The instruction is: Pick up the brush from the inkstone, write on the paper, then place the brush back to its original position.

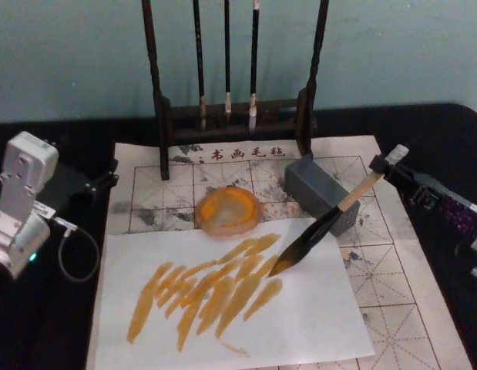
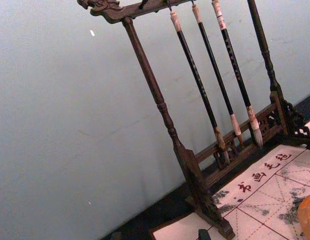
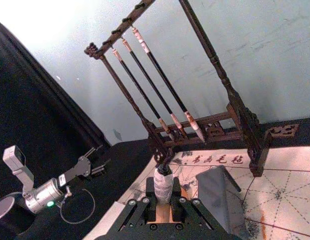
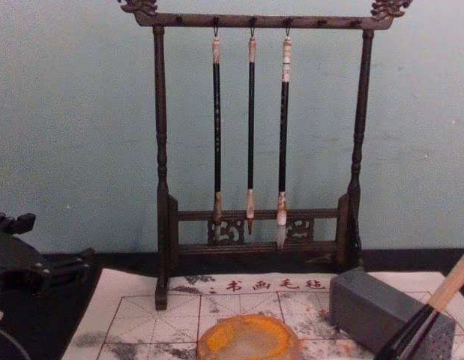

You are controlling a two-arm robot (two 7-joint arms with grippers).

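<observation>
Right gripper (image 1: pixel 382 167) fingers clamped on brush (image 1: pixel 330 220) near cap; shaft tilted so tip meets white sheet (image 1: pixel 323 324) over paper (image 1: pixel 392 262), likely mid-stroke; left gripper (image 1: pixel 95 185) parked left

In the head view the upper edge cuts off the top of the brush stand (image 1: pixel 153 77), and a white sheet (image 1: pixel 315 308) covers the near left part of the grid paper (image 1: pixel 400 262). In the chest view the brush (image 4: pixel 430 309) loses its tip at the lower edge and its upper end at the right edge. The lower edge also cuts the orange dish (image 4: pixel 246 334). In the right wrist view the right gripper (image 3: pixel 165 205) hides part of the brush handle.
</observation>
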